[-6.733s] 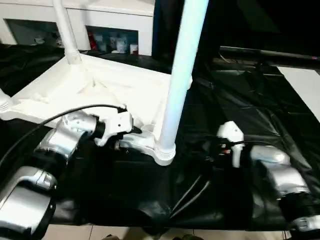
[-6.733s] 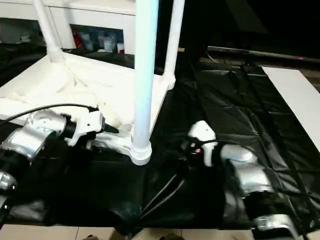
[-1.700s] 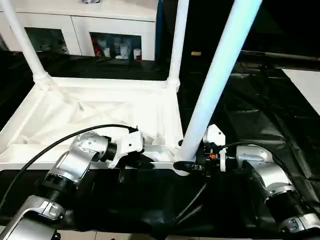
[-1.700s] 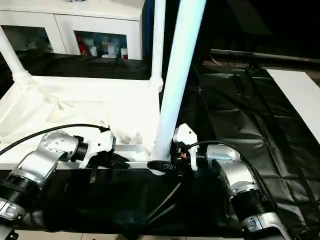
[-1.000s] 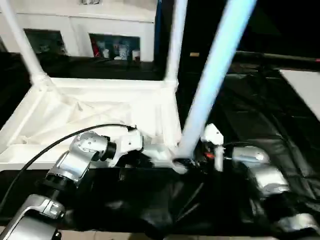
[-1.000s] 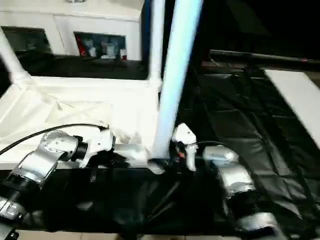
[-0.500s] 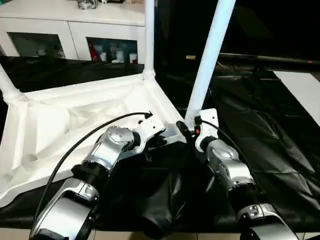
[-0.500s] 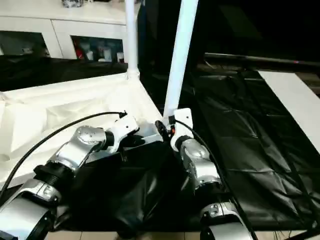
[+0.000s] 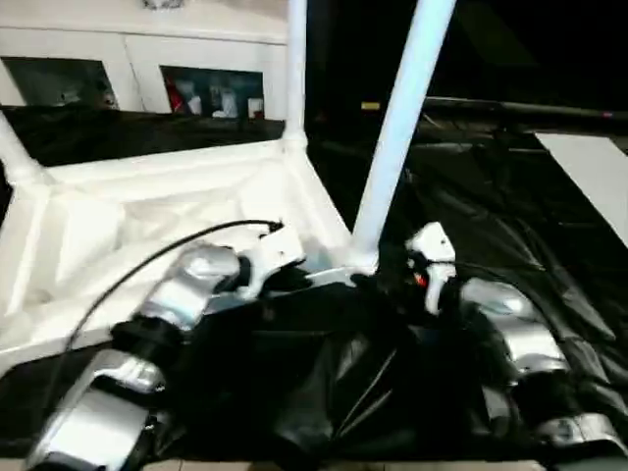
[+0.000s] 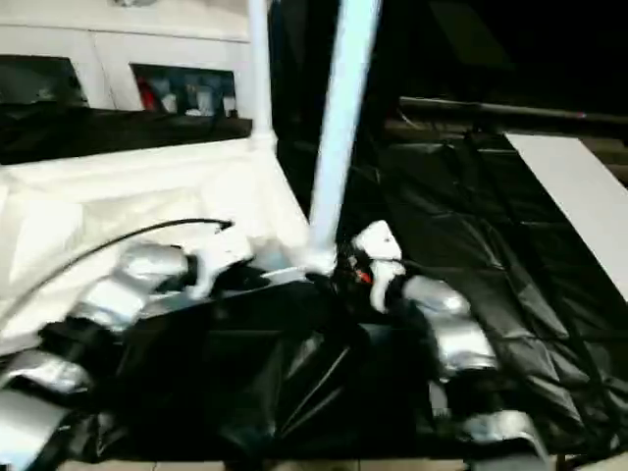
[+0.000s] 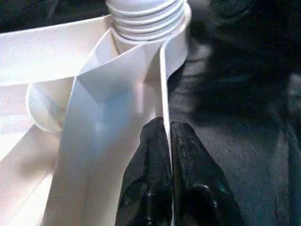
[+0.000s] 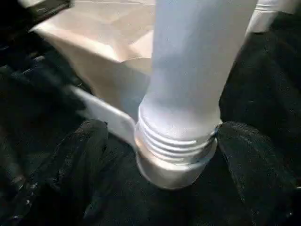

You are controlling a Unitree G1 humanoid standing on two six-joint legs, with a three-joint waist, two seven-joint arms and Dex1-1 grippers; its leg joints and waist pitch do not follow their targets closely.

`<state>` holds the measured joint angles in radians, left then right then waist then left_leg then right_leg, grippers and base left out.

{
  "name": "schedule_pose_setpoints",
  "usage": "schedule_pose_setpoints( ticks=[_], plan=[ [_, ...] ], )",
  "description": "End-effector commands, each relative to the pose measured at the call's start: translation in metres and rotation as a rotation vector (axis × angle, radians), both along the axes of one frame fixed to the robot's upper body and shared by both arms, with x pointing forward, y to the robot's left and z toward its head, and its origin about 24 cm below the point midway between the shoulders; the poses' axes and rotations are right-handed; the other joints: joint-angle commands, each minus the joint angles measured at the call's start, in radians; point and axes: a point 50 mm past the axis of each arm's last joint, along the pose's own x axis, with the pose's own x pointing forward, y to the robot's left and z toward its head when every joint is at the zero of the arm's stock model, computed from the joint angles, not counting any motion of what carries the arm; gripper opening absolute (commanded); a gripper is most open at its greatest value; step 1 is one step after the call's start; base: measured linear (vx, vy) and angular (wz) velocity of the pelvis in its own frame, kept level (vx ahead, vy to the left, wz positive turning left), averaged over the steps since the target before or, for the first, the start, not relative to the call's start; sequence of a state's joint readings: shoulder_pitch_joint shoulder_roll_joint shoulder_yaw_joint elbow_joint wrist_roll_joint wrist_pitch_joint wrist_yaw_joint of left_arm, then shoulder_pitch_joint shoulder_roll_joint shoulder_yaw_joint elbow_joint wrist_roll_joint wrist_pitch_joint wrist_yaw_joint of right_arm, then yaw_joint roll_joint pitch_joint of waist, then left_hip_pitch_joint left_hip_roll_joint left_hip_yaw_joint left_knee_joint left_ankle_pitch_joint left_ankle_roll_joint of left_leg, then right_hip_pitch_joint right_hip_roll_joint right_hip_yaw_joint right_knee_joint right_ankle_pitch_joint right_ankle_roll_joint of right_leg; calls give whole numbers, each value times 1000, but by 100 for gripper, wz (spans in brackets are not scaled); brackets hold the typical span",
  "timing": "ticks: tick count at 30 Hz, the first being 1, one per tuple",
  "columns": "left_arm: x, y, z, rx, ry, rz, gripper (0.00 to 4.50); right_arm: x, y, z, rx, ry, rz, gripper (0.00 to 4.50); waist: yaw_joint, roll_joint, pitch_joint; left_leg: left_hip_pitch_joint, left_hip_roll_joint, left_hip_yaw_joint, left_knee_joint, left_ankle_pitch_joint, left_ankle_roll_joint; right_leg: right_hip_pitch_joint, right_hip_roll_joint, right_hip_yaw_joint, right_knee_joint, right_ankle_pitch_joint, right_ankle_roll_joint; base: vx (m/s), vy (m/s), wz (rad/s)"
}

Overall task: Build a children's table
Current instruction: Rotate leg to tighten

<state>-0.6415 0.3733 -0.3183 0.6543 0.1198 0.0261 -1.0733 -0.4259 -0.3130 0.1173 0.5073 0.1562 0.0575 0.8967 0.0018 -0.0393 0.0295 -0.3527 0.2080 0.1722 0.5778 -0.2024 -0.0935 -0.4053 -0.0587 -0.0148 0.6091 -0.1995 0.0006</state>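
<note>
The children's table top (image 9: 147,196) lies upside down on black sheeting, its ribbed underside facing up. Three white legs stand in its corner sockets: the near leg (image 9: 397,128), a back leg (image 9: 295,69) and a far-left leg (image 9: 15,157). My left gripper (image 9: 285,282) is at the near rim; in the left wrist view its fingers (image 11: 153,160) are shut on the thin rim wall just short of the near leg's ribbed collar (image 11: 146,19). My right gripper (image 9: 388,285) is at that leg's base, where its fingers (image 12: 80,160) stand open on either side of the collar (image 12: 176,141).
A white glass-door cabinet (image 9: 147,59) stands behind the table top. Crinkled black sheeting (image 9: 510,216) covers the surface to the right, with a white panel (image 9: 589,167) at the far right and a dark bar (image 9: 520,106) behind. A black cable (image 9: 167,255) arcs over my left forearm.
The right gripper's fingers have spread wider around the near leg's base, and that forearm has swung out to the right. My left gripper stays on the rim. The view has shifted.
</note>
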Motion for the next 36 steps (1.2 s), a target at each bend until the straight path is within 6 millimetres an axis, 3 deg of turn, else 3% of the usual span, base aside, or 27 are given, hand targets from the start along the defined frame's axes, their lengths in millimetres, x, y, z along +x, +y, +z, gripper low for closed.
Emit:
schedule_pose_setpoints(
  ticks=[1, 2, 4, 7, 10, 12, 15, 16, 22, 27, 31, 33, 36],
  plan=[
    [-17, -5, -17, 37, 103, -118, 0, -4, 9, 5, 16, -11, 91, 404, 6, -4, -46, -10, 15, 4, -59, -142, 71, 53, -54, 28, -65, -63, -239, 0, 0, 0],
    [-22, -3, -16, 47, 103, -198, 0, -6, 8, 7, 22, -5, 130, 404, 7, -1, -46, -4, 16, 7, -57, -135, 83, 50, -54, 28, -64, -39, -259, 0, 0, 0],
    [-30, -3, -11, -15, 150, -275, 0, -11, 10, 8, 18, 15, 209, 404, 9, -2, -47, -3, 19, 8, -57, -123, 92, 53, -54, 29, -58, -2, -273, 0, 0, 0],
    [-32, -3, -8, -32, 159, -296, 0, -13, 10, 7, 4, 31, 249, 404, 13, 1, -46, 4, 21, 11, -56, -115, 99, 50, -54, 28, -56, 23, -286, 0, 0, 0],
    [-32, 1, -6, -20, 155, -298, 0, -17, 10, 3, -19, 64, 305, 404, 27, -2, -42, 5, 22, 11, -59, -132, 84, 51, -54, 28, -58, -20, -274, 0, 0, 0],
    [-32, 2, -6, -21, 155, -296, 0, -18, 10, 2, -24, 71, 317, 370, 28, -2, -41, 5, 21, 11, -60, -152, 68, 50, -56, 29, -61, -62, -260, 0, 0, 0],
    [-32, 4, -6, -17, 154, -291, 0, -19, 9, 2, -33, 73, 329, 364, 29, -3, -43, 5, 20, 10, -60, -144, 58, 52, -55, 29, -60, -64, -251, 0, 0, 0],
    [-31, 7, -6, -14, 155, -286, 0, -19, 7, 2, -46, 73, 338, 335, 29, -4, -44, 4, 19, 10, -58, -131, 60, 53, -55, 29, -58, -45, -253, 0, 0, 0],
    [-31, 10, -6, -10, 157, -279, 0, -19, 3, 2, -52, 87, 337, 284, 30, -6, -46, 2, 18, 11, -55, -100, 76, 56, -54, 28, -53, 1, -261, 0, 0, 0],
    [-31, 10, -6, -6, 156, -275, 0, -19, 4, 0, -51, 98, 339, 269, 30, -6, -46, 4, 18, 11, -55, -107, 73, 55, -54, 28, -53, -15, -261, 0, 0, 0],
    [-27, 11, -7, 0, 138, -226, 0, -13, 7, -3, 1, 93, 229, 266, 29, -6, -46, 2, 17, 11, -54, -101, 76, 55, -54, 28, -52, -9, -261, 0, 0, 0],
    [-26, 11, -8, 3, 134, -210, 0, -10, 8, -5, 7, 94, 190, 266, 27, -5, -42, 4, 18, 10, -58, -142, 57, 50, -55, 27, -61, -87, -251, 0, 0, 0],
    [-11, 4, -14, -3, 98, -12, 0, 4, 16, -18, 70, 115, -112, 266, 21, -2, -36, 8, 17, 5, -65, -222, 0, 42, -59, 29, -76, -266, -213, 0, 0, 0]
  ],
)
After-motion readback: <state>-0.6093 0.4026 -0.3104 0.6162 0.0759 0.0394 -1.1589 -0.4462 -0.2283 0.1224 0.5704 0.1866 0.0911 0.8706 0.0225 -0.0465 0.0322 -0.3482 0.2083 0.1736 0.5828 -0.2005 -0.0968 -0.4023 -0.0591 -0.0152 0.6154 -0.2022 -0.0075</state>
